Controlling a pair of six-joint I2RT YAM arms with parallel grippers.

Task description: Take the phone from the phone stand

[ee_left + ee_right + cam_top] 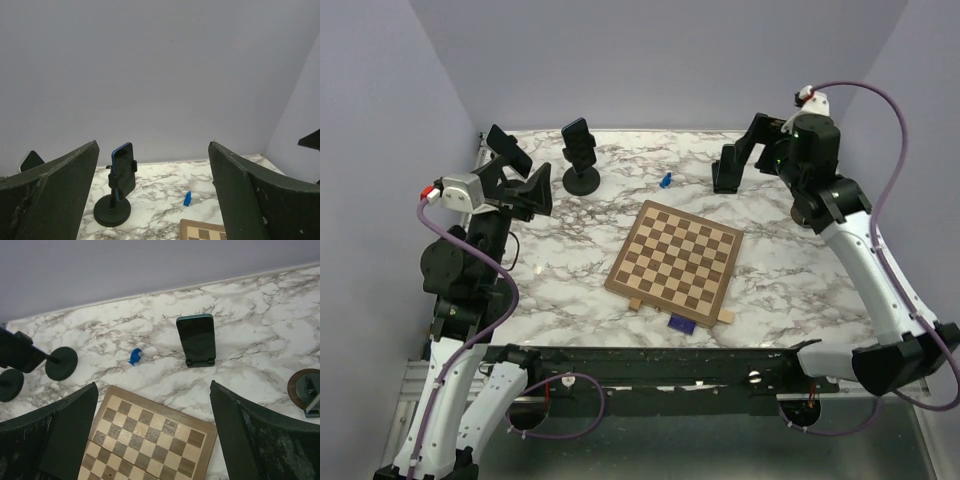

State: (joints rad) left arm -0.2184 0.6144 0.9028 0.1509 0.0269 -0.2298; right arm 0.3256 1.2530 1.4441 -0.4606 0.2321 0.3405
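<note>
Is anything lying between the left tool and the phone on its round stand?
Nothing: only bare marble table separates the left tool from the phone, as the top external view shows.

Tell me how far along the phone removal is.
Nothing looks done: the phone sits clamped in the phone stand. In hand: the left gripper, open, faces it from a distance; the right gripper is open and empty. Left: approach, grasp, lift the phone out.

To the right of the left end effector [152, 145], the chessboard [202, 231] runs out of view; the blue piece [187, 198] ahead is too small to identify.
</note>
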